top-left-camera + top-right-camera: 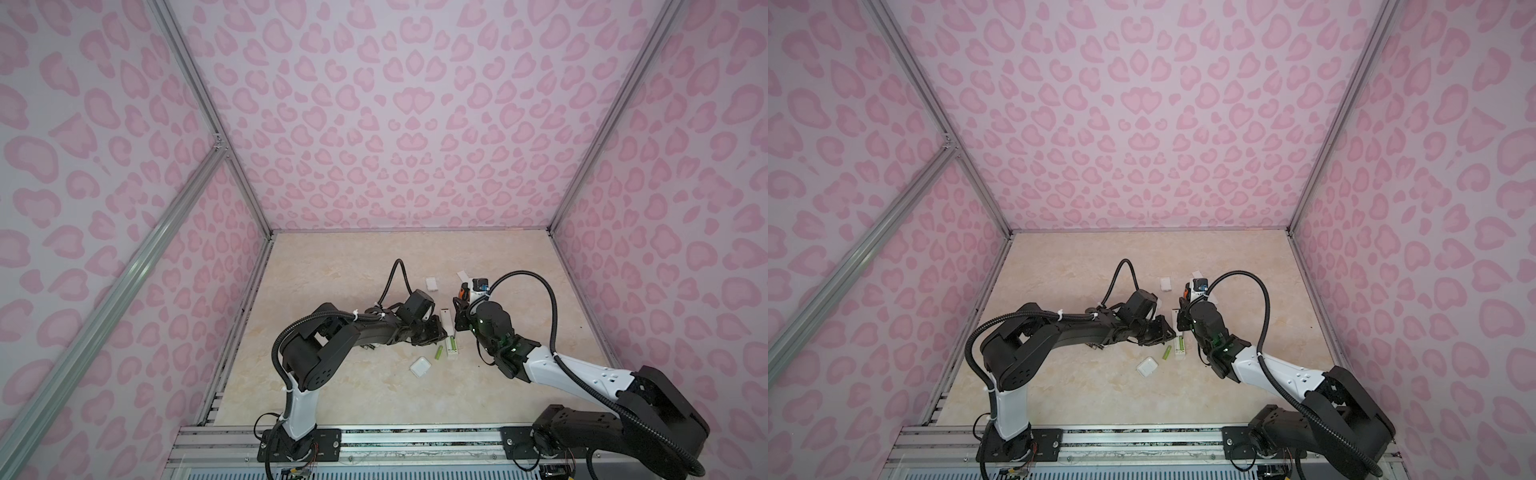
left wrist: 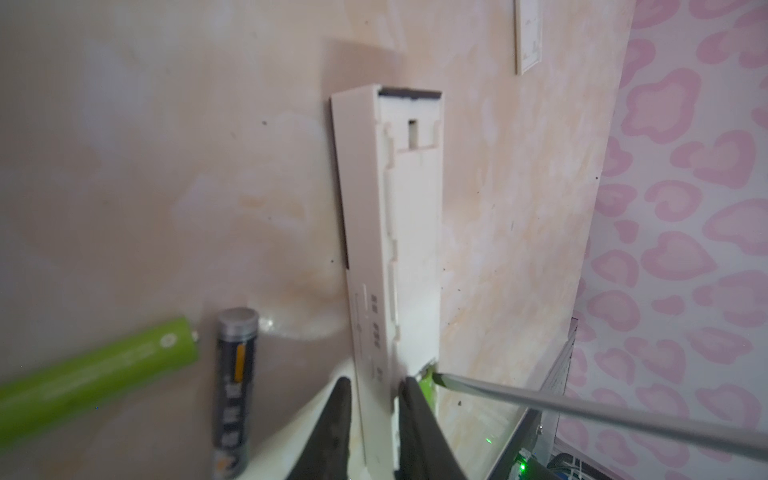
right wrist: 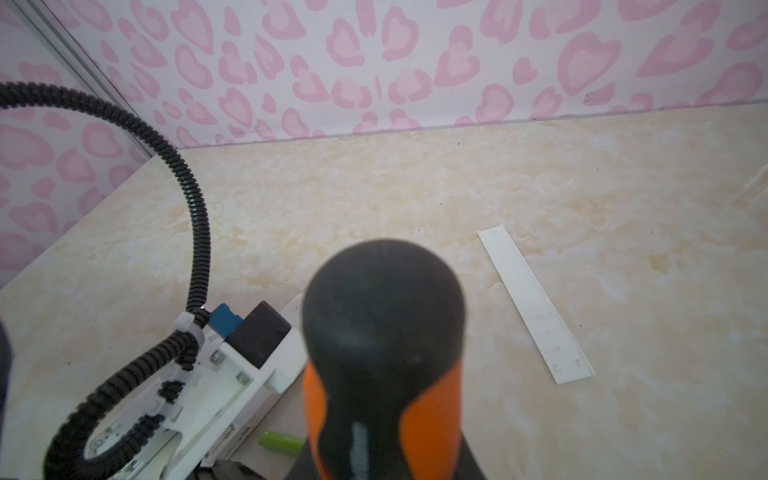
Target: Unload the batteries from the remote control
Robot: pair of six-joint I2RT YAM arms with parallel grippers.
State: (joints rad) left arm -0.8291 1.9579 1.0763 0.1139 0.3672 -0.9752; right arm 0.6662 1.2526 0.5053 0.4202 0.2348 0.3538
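Battery (image 2: 427, 386) in remote (image 2: 411, 232), beside left gripper (image 2: 376, 388)

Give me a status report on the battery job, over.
Left gripper clamped on remote. Right gripper holds screwdriver, tip at seated battery. Green battery and dark battery loose on table. Nothing blocking.

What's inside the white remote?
A lime-green battery peeks from the open slot of the remote, with the screwdriver tip at it. The left pincer covers the rest.
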